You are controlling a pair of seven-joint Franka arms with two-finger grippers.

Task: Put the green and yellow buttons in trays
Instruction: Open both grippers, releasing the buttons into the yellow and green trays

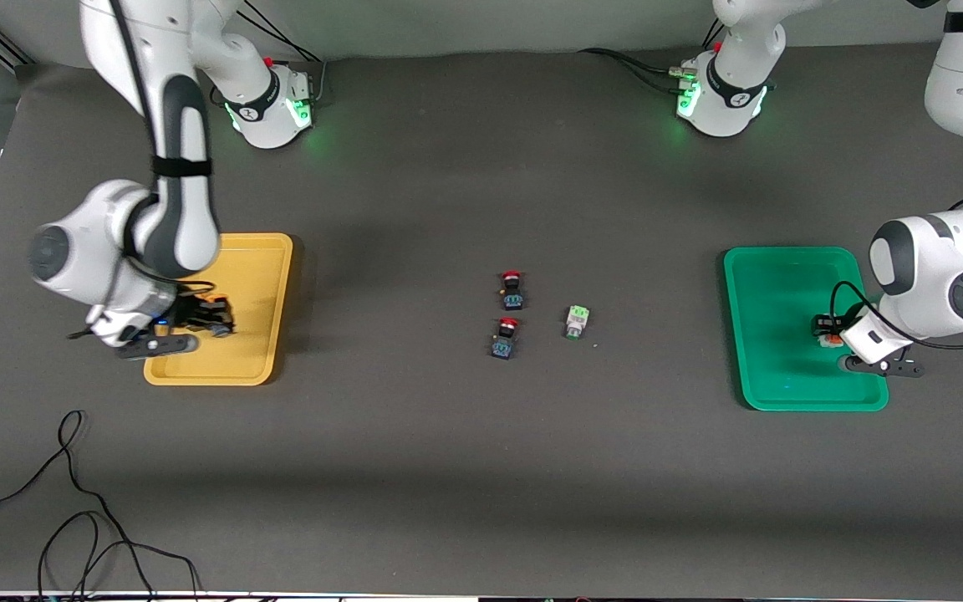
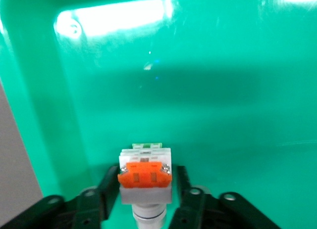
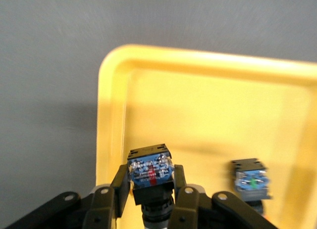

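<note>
My left gripper (image 1: pixel 824 329) (image 2: pixel 146 173) is low inside the green tray (image 1: pixel 774 334) (image 2: pixel 223 90). Its fingers (image 2: pixel 110 182) stand open, with a thin gap on each side of a white-bodied button with an orange part (image 2: pixel 145 175) (image 1: pixel 826 340). My right gripper (image 1: pixel 212 318) (image 3: pixel 150 172) hangs over the yellow tray (image 1: pixel 257 276) (image 3: pixel 208 105), shut on a black-bodied button (image 3: pixel 150 170) with a blue underside. A second black-bodied button (image 3: pixel 251 181) lies in the yellow tray. A white-bodied button with a green part (image 1: pixel 577 321) lies on the mat at mid-table.
Two black-bodied switches with red caps (image 1: pixel 512 289) (image 1: pixel 505 337) lie beside the white-and-green button, toward the right arm's end. A loose black cable (image 1: pixel 72 502) loops on the mat near the front camera at the right arm's end.
</note>
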